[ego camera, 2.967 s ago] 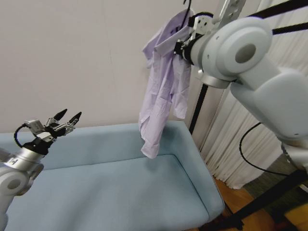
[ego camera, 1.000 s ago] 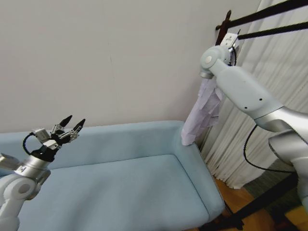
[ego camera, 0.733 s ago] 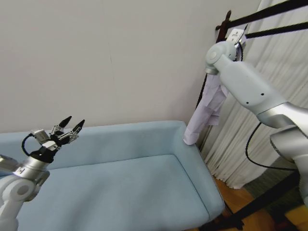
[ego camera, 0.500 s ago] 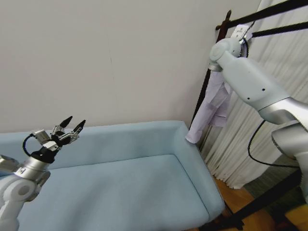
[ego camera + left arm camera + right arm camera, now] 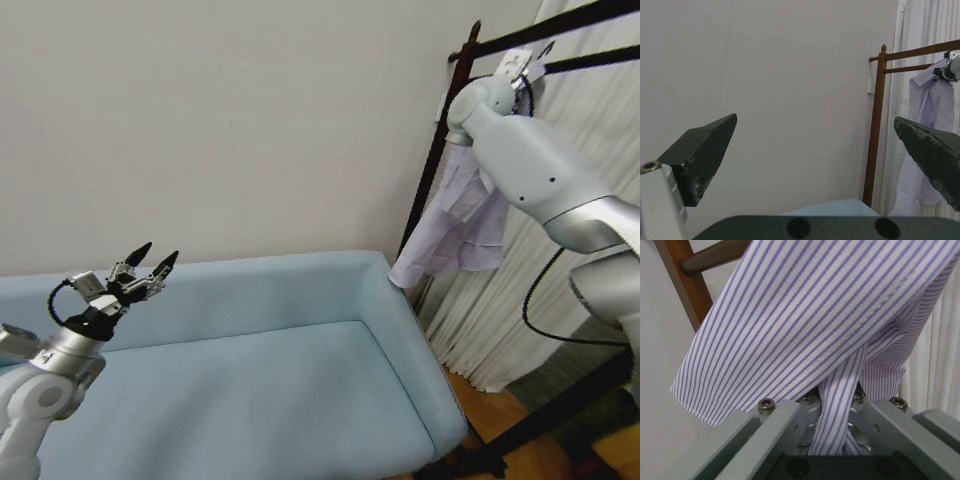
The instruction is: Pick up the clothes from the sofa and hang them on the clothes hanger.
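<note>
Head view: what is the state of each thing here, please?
shirt: gripped at its top, hanging loose by the clothes rack.
right gripper: shut on the shirt, up at the rack's bars.
left gripper: open, raised above the sofa.
clothes rack: upright, at the sofa's end.

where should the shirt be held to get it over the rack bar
By the bunched fold at its top, where the right gripper is shut on the shirt. Come from the sofa side, level with the rack bar: the cloth hangs free below that hold. The left gripper hovers open over the sofa.
</note>
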Tool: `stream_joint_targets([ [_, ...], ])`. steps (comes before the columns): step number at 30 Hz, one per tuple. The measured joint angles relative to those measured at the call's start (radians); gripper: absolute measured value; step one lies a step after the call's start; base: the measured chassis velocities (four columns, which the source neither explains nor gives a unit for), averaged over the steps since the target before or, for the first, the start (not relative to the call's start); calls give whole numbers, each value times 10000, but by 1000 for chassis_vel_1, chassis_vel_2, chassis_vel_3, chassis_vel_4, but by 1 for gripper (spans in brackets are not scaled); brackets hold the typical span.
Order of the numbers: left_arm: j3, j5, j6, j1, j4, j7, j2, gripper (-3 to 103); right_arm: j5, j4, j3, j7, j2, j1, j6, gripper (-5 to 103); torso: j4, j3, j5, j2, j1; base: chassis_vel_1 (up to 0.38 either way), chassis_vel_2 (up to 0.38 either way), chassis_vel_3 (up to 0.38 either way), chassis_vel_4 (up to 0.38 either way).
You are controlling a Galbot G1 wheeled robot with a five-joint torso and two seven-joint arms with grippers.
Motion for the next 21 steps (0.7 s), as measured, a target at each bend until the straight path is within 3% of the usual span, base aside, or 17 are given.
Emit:
stream_joint_targets([
  [21,103,75,-42,56,4,321,-241,100,67,175,90,-22,-331,-628,-169,2,0,-1,0,0,-1,0,0,0,0],
])
